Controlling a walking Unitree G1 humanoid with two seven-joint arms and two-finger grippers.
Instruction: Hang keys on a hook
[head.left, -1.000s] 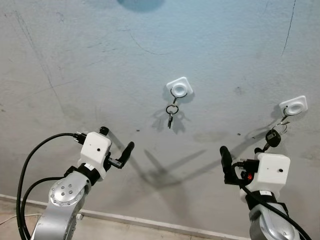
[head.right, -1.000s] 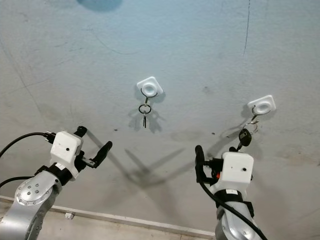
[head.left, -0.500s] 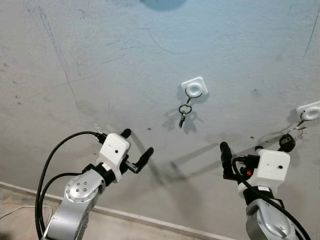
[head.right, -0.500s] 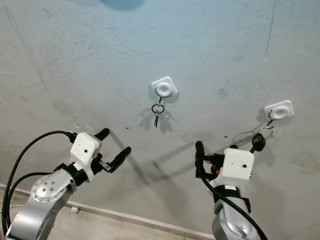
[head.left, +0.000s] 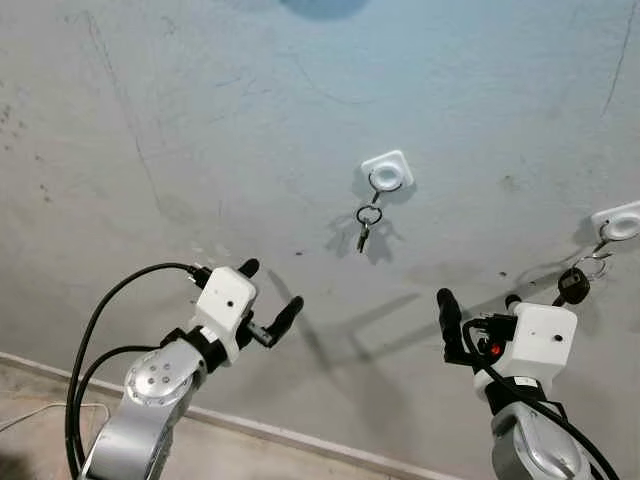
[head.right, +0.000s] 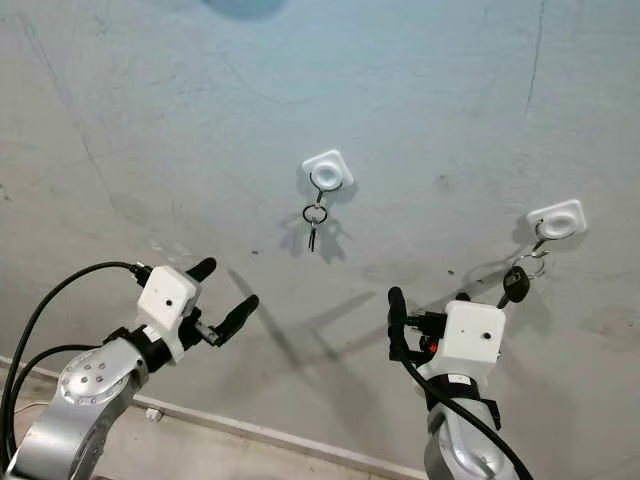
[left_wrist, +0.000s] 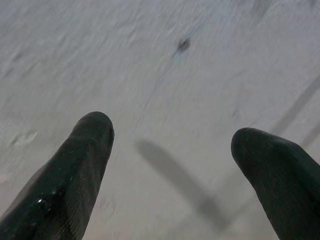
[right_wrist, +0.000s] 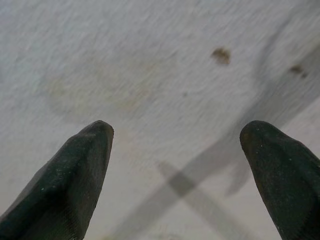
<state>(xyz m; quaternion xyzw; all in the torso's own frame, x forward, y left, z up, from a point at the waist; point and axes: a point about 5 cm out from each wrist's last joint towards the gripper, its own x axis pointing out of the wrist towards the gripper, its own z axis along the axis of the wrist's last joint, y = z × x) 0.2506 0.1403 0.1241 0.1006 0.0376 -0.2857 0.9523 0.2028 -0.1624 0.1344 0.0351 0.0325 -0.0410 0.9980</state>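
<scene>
From the left eye view I see a grey wall with two white hooks: the middle hook already carries a small ring of keys, and the right hook holds a black car key on its ring. My left end effector is raised low on the left, fingers spread wide and empty; my right end effector stands low on the right, just below the car key, also spread and empty as far as I can judge. The right eye view gives the same layout, with the skirting strip running along the wall's foot. In the left wrist view both black fingertips frame bare plaster, wide apart, nothing between them. The right wrist view likewise has its fingertips well apart over stained wall. I judge the keys hung on both hooks, so the sound move is to back the arms straight away from the wall, without brushing either ring.
</scene>
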